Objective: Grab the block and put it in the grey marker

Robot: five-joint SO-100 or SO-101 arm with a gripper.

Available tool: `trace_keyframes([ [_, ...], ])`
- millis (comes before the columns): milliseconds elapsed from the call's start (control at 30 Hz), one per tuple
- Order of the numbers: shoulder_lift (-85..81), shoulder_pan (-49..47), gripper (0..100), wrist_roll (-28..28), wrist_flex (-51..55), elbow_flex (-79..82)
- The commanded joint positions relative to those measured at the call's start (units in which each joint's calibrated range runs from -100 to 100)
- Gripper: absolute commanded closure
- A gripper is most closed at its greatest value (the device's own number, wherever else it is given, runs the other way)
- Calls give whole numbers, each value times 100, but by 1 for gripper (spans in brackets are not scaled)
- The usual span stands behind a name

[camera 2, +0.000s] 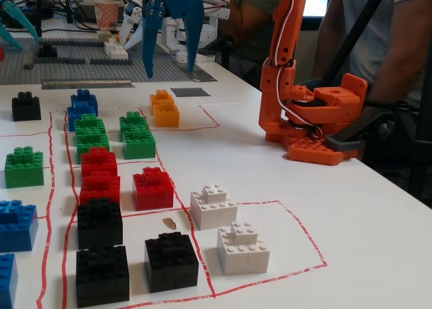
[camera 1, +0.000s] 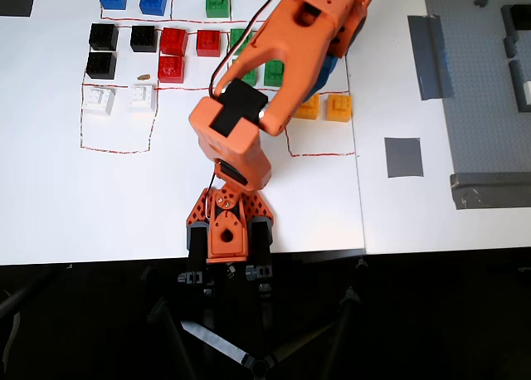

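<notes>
Black bricks fill the foreground of the fixed view. Farther back, two orange-yellow blocks (each with a raised square stud) sit slightly apart inside a red outline on the white desk. Beyond them lies the dark-grey marker. Blue hand hangs released above the desk.

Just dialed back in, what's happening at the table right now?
The orange arm is stretched out over the sorted bricks, with its blue gripper hanging above the table near the two orange-yellow blocks. The fingers look spread and empty. Both blocks sit side by side inside their red outline, untouched. The grey marker off to the right in the overhead view has nothing on it, so no block has been moved yet.
</notes>
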Motion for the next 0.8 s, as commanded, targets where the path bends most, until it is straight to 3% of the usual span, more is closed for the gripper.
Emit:
trace_keyframes([
  [0,-309,139,70,34,70,-167],
  [767,1029,214,62,-298,-1121,315],
])
